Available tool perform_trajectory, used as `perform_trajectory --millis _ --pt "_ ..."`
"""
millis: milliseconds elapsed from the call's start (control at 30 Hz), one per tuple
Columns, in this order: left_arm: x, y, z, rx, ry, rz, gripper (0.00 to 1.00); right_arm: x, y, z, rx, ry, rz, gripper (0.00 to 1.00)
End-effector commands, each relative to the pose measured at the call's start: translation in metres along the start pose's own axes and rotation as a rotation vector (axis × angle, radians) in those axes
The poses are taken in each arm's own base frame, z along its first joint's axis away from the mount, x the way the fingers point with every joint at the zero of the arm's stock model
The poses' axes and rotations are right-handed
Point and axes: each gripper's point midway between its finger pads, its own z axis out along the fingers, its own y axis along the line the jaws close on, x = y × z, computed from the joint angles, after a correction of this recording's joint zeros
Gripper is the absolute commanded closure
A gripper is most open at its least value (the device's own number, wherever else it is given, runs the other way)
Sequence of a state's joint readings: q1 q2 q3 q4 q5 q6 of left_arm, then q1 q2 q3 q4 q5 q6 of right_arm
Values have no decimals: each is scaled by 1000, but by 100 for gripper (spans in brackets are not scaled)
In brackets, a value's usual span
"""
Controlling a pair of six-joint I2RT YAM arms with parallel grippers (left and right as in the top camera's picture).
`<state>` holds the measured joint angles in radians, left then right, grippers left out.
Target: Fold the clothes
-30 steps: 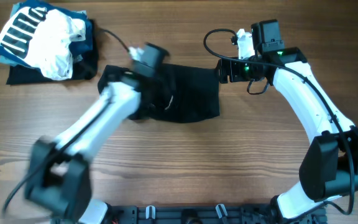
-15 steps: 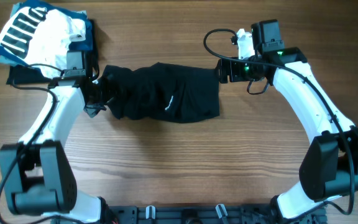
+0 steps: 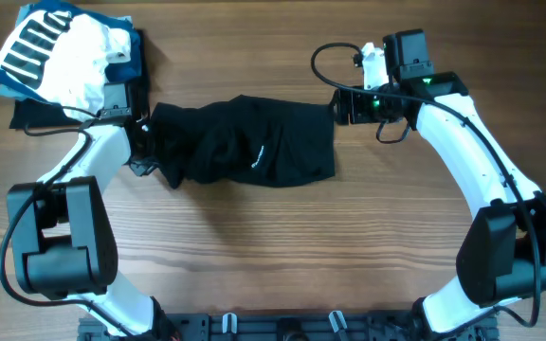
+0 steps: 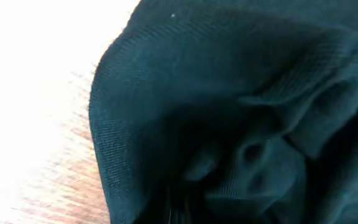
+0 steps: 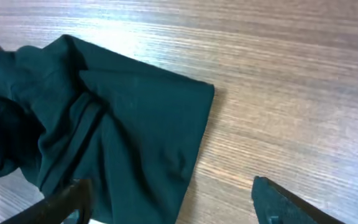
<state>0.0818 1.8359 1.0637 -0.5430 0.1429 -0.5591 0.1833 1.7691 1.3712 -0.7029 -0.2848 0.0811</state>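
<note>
We see bare counter [image 3: 282,256] all along the near side of the black shirt [image 3: 254,152]. The pile of clothes [image 3: 64,62] crowds the far left corner, and the left arm [image 3: 98,166] and right arm [image 3: 463,152] flank the shirt.

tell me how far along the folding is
Nothing looks folded yet. In hand: the black shirt lies bunched at centre, the left hand buried in its left end, grip hidden; the right hand hovers open at its right corner. Left: folding it, then the rumpled pile in the far left corner.
</note>
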Motion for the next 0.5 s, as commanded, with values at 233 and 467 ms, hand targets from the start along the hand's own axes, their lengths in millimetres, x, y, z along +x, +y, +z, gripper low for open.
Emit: perform_trajectory --millis 233,467 --pt "-10 6 -99 -64 -150 165 96 30 27 57 -238 112 48 96" --pt "-14 -51 -170 8 -272 368 96 73 15 119 -281 271 119 96"
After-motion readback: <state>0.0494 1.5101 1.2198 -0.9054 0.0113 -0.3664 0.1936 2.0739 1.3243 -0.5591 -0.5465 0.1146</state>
